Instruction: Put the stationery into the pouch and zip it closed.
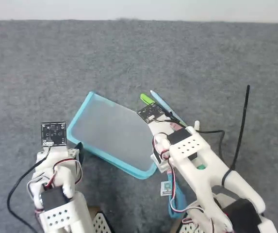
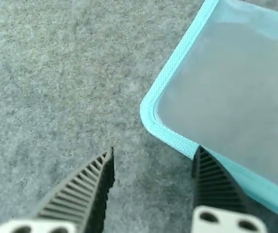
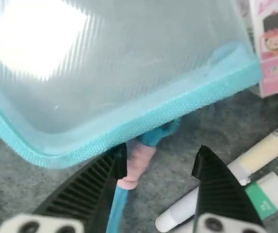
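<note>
Pouch (image 1: pixel 112 133) looks light and floppy, best gripped at pink zipper pull (image 3: pixel 136 162); right gripper (image 3: pixel 162 149) straddles it, left gripper (image 2: pixel 153 154) at the pouch corner, both spread wide.

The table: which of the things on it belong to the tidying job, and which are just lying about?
Part of the job: the pouch, its zip pull, the green pen, the blue pen, the cream pen, the white tube and the pink packet.

Just lying about: the grey mat.
</note>
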